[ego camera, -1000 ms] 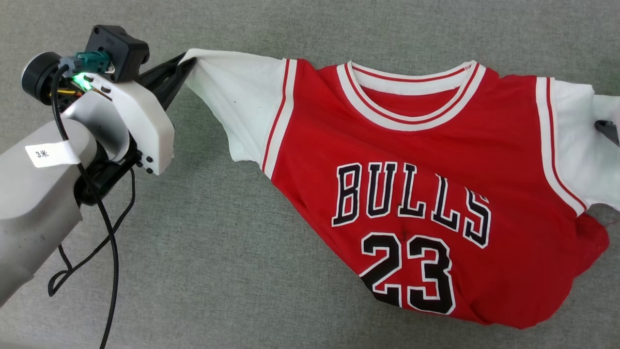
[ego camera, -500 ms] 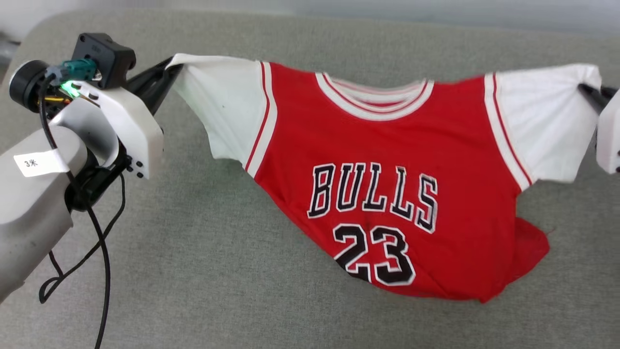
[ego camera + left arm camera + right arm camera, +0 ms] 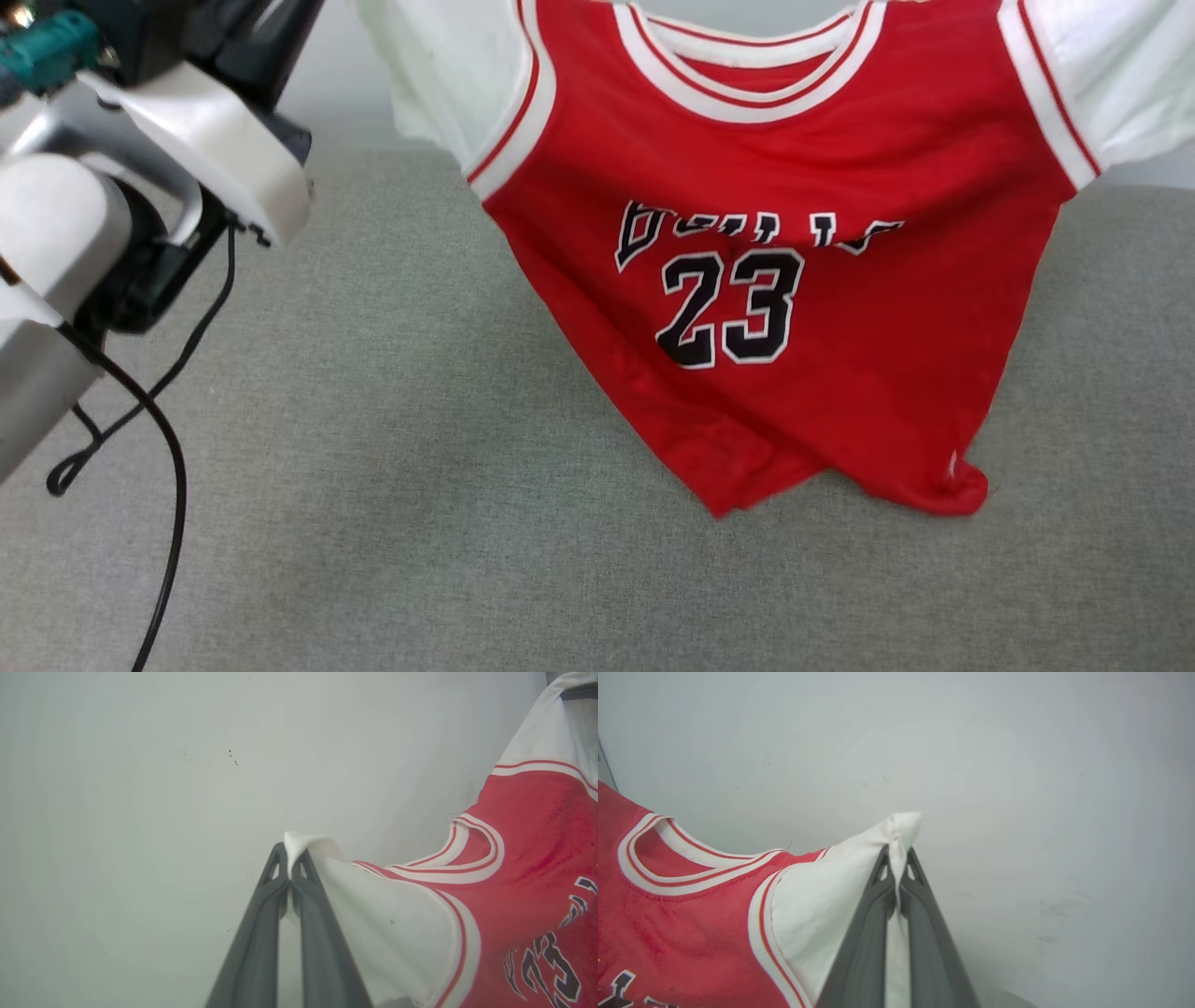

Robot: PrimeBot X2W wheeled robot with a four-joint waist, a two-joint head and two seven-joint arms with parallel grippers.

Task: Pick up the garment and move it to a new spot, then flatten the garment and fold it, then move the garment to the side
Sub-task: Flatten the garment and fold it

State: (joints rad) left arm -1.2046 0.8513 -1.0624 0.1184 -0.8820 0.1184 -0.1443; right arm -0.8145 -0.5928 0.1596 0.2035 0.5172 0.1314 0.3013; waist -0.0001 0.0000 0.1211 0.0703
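- Desk (image 3: 373, 523): grey cloth top; its far edge meets a pale wall (image 3: 140, 788). There is wide open room left of the garment and in front of it.
- Garment (image 3: 840, 159): red jersey hung between both claws by its white sleeves, hem bunched on the desk. The head view's top edge cuts off the sleeve ends.
- Print: "23" reads clearly. A crease hides the word above, so only the letter tops show.
- Left claw (image 3: 290, 858): clamped on one sleeve tip.
- Right claw (image 3: 896, 856): clamped on the other sleeve tip.
- Cable (image 3: 173, 467): black, looping below the left arm.
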